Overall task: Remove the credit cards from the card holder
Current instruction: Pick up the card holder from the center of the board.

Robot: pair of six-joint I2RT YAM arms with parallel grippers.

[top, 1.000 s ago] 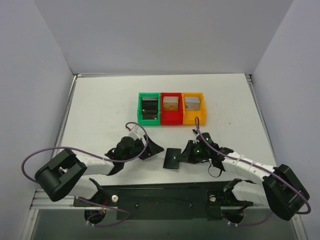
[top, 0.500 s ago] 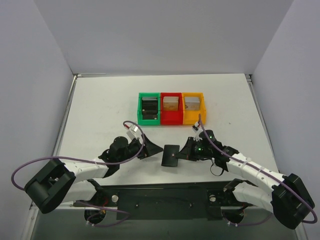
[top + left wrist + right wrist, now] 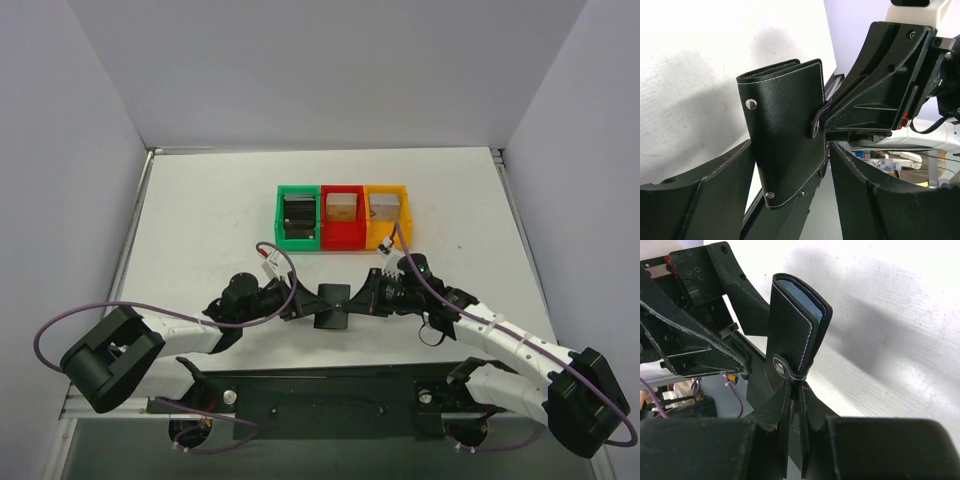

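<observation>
Both arms lie low, stretched inward along the near edge of the desk [image 3: 210, 210], and their wrists meet at its middle. The right hand [image 3: 362, 299] has its fingers pinched nearly together on the right edge of the card holder [image 3: 330, 305], just by the snap tab [image 3: 780, 367], holding it upright above the desk. The left hand [image 3: 302, 300] is spread wide, one finger on each side of the holder; whether its pads touch the leather cannot be told. The holder is black, pebbled and white-stitched. It is folded and snapped, with a sliver of grey-blue lining showing between its halves. A row of green, red and yellow bins [image 3: 343, 243] stands apart toward the far edge, and white desk stretches to the left and right edges.
</observation>
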